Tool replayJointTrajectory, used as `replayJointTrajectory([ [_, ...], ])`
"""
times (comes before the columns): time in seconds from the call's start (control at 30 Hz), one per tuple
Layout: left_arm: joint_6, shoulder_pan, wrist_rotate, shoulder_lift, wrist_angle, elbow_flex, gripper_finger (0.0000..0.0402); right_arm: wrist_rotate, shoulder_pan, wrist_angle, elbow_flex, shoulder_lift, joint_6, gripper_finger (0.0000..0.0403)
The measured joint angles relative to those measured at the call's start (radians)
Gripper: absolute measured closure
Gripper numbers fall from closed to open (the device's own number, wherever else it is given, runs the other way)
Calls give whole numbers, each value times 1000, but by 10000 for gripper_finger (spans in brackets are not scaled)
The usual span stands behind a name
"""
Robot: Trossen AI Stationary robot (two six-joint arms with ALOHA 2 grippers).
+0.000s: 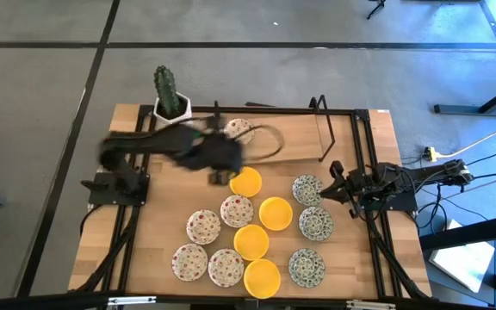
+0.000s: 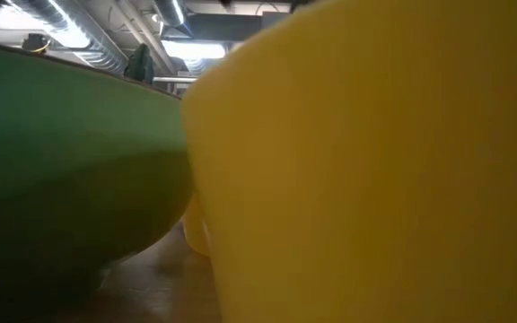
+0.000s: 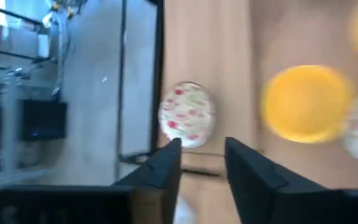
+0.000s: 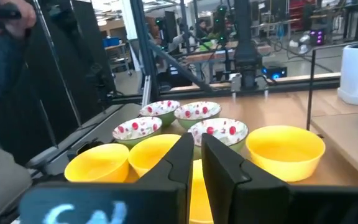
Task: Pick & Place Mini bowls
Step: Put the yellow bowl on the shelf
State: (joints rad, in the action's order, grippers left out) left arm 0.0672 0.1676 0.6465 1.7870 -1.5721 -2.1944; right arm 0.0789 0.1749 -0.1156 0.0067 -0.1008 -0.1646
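Left gripper [image 3: 202,152]: fingers seen apart, nothing between them, above the table's [image 1: 351,258] far half. Just beside: a red-speckled bowl [image 1: 238,129] and a yellow bowl [image 1: 246,182]. Remaining mini bowls [image 1: 250,243] clustered nearer the front. Right gripper [image 4: 194,149]: held closed, empty, parked at the right edge.

We see mini bowls [image 1: 246,237] packed close across near half of surface [image 1: 351,146], gaps between them narrow. Far right part lies bare wood, open to pass, save thin black wire stand [image 1: 324,129]. Cactus pot [image 1: 171,108] blocks far left corner; lone floral bowl [image 1: 238,130] beside it.
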Motion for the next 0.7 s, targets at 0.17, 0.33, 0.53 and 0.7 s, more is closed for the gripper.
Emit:
replayJointTrajectory([
  [0.17, 374, 256, 146, -235, 44, 131, 372, -8, 0, -45, 0, -1, 15, 368],
  [0.33, 462, 523, 462, -418, 260, 503, 396, -34, 0, -49, 0, -1, 18, 368],
  [0.53, 225, 720, 607, -710, 866, 1038, 400, -74, 0, -50, 0, -1, 77, 368],
  [0.7, -86, 587, 362, -866, 1471, 1420, 399, -174, 0, -72, 0, -1, 123, 368],
])
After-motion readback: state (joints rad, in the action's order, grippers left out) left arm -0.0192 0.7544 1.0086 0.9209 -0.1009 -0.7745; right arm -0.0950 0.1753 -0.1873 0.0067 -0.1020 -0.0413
